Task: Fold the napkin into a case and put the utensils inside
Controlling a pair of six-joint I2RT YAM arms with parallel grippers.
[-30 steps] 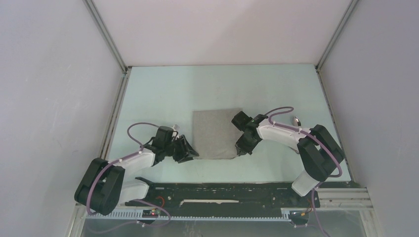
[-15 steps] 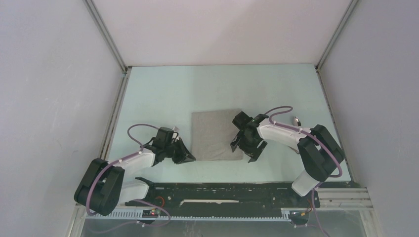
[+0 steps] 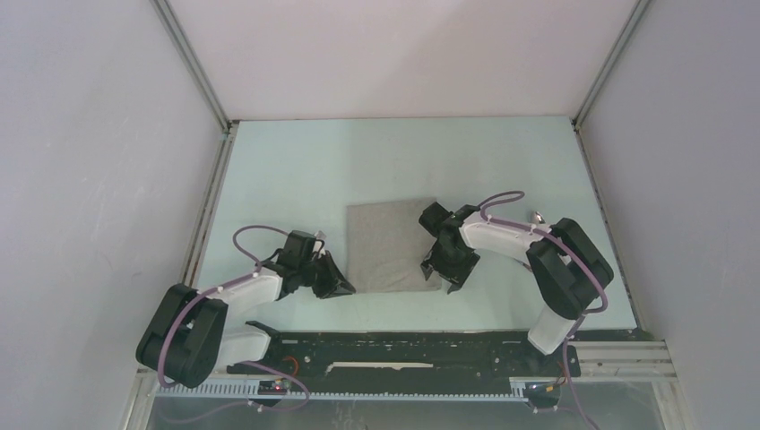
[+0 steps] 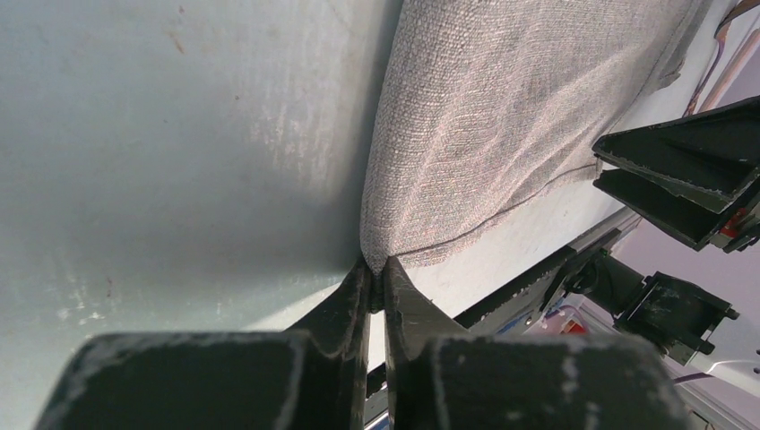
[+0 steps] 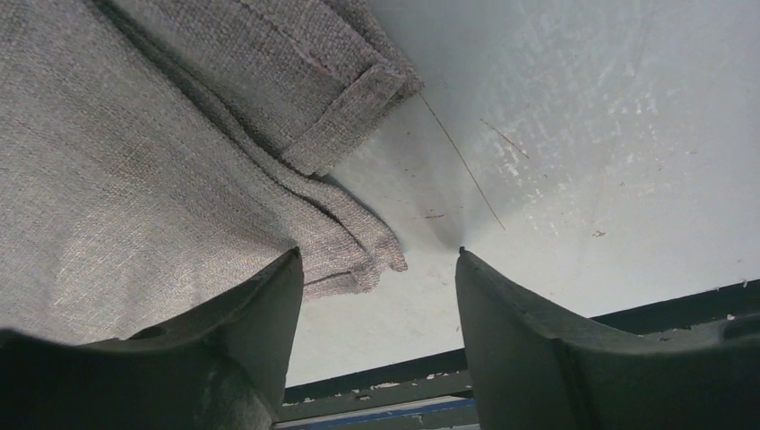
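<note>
The grey-beige napkin (image 3: pixel 390 244) lies flat mid-table, folded in layers. My left gripper (image 3: pixel 345 287) is shut on its near-left corner; in the left wrist view the fingertips (image 4: pixel 376 264) pinch the fold of the napkin (image 4: pixel 502 116). My right gripper (image 3: pixel 444 278) stands open at the near-right corner. In the right wrist view the napkin (image 5: pixel 134 179) ends in a loose corner that lies between the spread jaws of the right gripper (image 5: pixel 377 255), untouched. One metal utensil tip (image 3: pixel 537 216) peeks from behind the right arm. No case is in view.
A black rail (image 3: pixel 403 345) runs along the near table edge behind both grippers. Grey walls and metal frame posts (image 3: pixel 208 193) close the left and right sides. The right gripper's fingers (image 4: pixel 681 179) show at the right of the left wrist view.
The left gripper has closed on the napkin's near-left corner. The right gripper has opened and let go of the near-right corner, which now lies on the table.
</note>
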